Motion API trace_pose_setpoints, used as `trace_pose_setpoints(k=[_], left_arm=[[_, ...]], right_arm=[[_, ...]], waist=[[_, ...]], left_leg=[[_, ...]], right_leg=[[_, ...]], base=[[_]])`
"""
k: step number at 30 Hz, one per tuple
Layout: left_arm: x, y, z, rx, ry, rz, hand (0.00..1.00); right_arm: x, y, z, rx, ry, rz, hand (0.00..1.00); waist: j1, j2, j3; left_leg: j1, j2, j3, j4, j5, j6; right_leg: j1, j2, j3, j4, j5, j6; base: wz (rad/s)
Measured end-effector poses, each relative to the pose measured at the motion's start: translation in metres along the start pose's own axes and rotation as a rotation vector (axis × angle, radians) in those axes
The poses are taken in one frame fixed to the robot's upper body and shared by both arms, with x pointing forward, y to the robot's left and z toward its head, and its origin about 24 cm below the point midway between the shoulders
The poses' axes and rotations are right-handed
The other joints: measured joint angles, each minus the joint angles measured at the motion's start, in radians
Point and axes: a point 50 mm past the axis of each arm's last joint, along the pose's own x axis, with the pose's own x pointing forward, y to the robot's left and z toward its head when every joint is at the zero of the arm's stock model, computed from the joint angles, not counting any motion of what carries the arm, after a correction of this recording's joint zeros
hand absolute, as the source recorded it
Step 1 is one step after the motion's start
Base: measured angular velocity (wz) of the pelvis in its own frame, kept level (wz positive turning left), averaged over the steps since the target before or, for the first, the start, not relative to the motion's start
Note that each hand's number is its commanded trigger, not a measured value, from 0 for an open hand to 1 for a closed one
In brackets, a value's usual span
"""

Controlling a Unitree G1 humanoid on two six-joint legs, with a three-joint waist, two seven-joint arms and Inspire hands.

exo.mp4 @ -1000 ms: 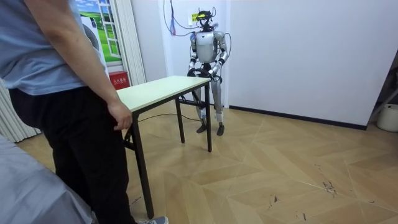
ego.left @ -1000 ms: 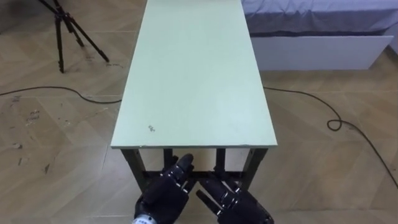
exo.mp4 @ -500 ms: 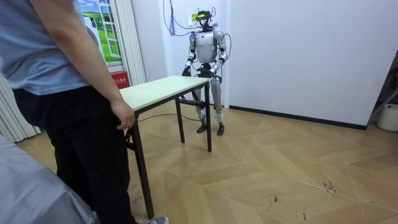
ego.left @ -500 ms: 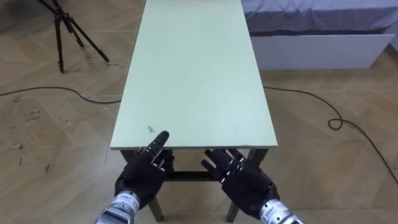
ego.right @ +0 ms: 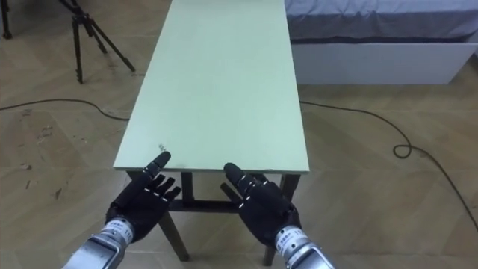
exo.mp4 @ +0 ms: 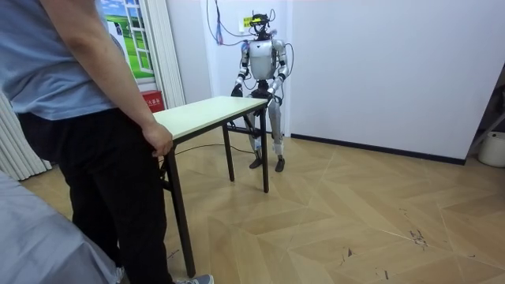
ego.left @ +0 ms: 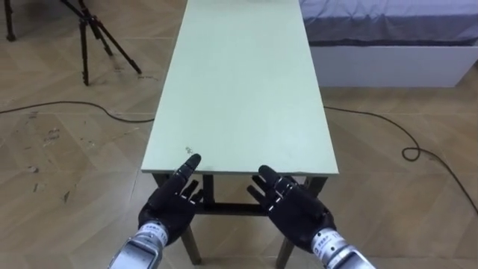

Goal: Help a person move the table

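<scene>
Both were flat-fingered and empty: left hand [ego.left: 175,208], right hand [ego.left: 293,211], at near end of worktop [ego.left: 243,82]. Rigid, probably heavy; grip under that edge.

Nothing readable from my end. The red box [exo.mp4: 150,101] against the back wall in the room view has white print, too small to read. The poster [exo.mp4: 130,31] above it shows a green landscape. There's a small dark mark [ego.left: 189,150] on the table [ego.left: 246,82] top, illegible.
</scene>
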Motion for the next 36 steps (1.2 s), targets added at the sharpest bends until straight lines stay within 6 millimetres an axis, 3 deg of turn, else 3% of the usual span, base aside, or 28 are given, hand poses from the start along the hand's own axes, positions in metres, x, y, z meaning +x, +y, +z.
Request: trace_pose_setpoints(k=[9,13,18,30,36], left_arm=[[0.0,0.001,-0.001,-0.006,0.012,0.006,0.0],[0.001,-0.002,-0.001,-0.099,0.013,-0.011,0.0],[0.002,-0.007,0.002,-0.124,-0.007,-0.02,0.0],[0.009,-0.026,0.005,-0.136,-0.018,-0.059,0.0],[0.01,-0.03,0.008,-0.178,-0.023,-0.051,0.0]], right_arm=[[0.004,-0.002,0.01,0.138,-0.068,-0.029,0.0],[0.003,-0.003,0.023,0.25,-0.152,-0.047,0.0],[0.008,0.002,0.017,0.302,-0.155,-0.043,0.0],[0.012,0.006,0.021,0.355,-0.188,-0.046,0.0],[0.013,0.008,0.02,0.36,-0.192,-0.036,0.0]], waist=[[-0.001,0.012,-0.0023],[-0.007,0.015,-0.0048],[-0.027,0.022,-0.0096],[-0.01,0.036,-0.0056],[-0.024,0.035,-0.0055]], left_leg=[[-0.003,0.001,0.001,0.001,0.0,0.0],[-0.01,0.0,0.0,0.002,0.0,0.0],[-0.01,0.0,-0.001,0.002,0.0,0.0],[-0.016,0.001,0.001,0.002,0.0,0.0],[-0.028,0.001,0.001,0.007,0.0,0.0]], right_leg=[[-0.002,0.0,-0.001,0.0,0.0,-0.001],[-0.01,-0.001,-0.001,0.003,0.001,0.0],[-0.012,-0.001,-0.002,0.006,0.002,-0.002],[-0.031,0.002,0.017,0.018,0.004,-0.004],[-0.036,0.002,0.014,0.017,0.004,-0.004]], base=[[0.0],[-0.01],[0.0],[-0.03],[0.01]])
